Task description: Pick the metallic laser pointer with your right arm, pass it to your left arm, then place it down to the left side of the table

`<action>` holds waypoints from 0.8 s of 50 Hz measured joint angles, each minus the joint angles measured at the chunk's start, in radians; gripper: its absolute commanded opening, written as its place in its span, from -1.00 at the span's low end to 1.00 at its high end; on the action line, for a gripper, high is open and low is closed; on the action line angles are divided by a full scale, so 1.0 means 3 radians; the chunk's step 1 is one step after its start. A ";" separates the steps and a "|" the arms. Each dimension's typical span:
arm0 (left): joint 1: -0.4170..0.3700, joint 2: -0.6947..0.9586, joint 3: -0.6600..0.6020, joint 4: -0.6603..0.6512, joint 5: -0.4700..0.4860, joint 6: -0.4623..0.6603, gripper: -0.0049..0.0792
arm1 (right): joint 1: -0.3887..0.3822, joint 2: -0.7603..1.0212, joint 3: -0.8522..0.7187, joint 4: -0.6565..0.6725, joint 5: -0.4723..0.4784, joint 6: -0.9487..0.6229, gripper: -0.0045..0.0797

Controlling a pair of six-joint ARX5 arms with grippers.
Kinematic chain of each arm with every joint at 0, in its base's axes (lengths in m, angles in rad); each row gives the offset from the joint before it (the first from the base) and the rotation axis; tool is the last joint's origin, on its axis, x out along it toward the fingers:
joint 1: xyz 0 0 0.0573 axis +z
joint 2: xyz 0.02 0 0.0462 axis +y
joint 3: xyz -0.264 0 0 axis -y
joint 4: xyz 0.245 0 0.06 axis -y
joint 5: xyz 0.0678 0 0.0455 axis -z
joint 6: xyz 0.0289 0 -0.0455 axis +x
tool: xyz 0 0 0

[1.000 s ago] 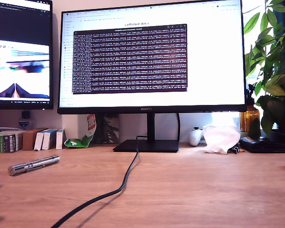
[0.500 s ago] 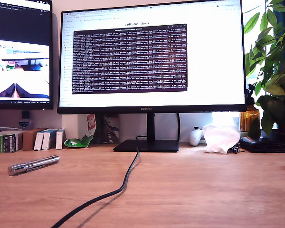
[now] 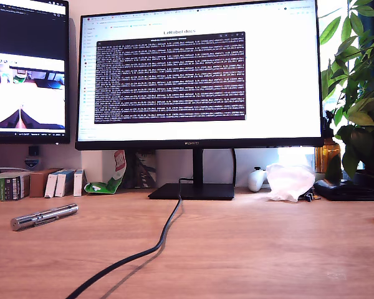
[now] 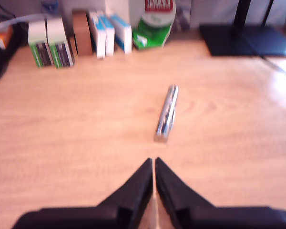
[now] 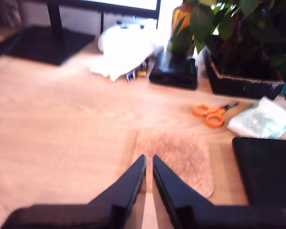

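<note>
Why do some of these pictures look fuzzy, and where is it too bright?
In the exterior view things look sharp, but the monitor glows white and the window behind the plant is washed out. In the first wrist view the laser pointer is a bit blurry and the table has glare at one edge. In the second wrist view the white tissue is overexposed and the scissors are soft.

The surface point(image 3: 268, 249) is light brown with wood grain. The pointer point(image 3: 43, 217) is shiny silver. The cable point(image 3: 151, 250) is black. Both pincers, first point(image 4: 154, 164) and second point(image 5: 149, 161), are black. The scissors point(image 5: 210, 113) have orange handles. The mat point(image 5: 178, 157) is speckled cork brown. The plant point(image 3: 361, 81) is green.
</note>
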 measured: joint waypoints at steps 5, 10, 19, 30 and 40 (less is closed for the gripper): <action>-0.0003 0.0000 0.0000 -0.0015 -0.0003 0.0000 -0.93 | 0.0000 0.0000 -0.0039 0.0047 0.0000 -0.0013 -0.80; -0.0057 0.0000 0.0000 -0.0014 -0.0019 0.0000 -0.93 | 0.0000 0.0000 -0.0042 0.0140 -0.0009 -0.0022 -0.80; -0.0088 -0.0001 0.0001 -0.0014 0.0005 0.0000 -0.93 | 0.0000 0.0000 -0.0090 0.0345 -0.0102 -0.0023 -0.80; 0.0210 -0.0379 0.0001 -0.0295 0.0089 0.0000 -0.93 | 0.0000 0.0000 -0.0146 0.0557 -0.0160 -0.0106 -0.80; 0.0422 -0.0781 0.0000 -0.0338 0.0089 -0.0001 -0.93 | 0.0000 0.0000 -0.0217 0.0762 -0.0159 -0.0070 -0.80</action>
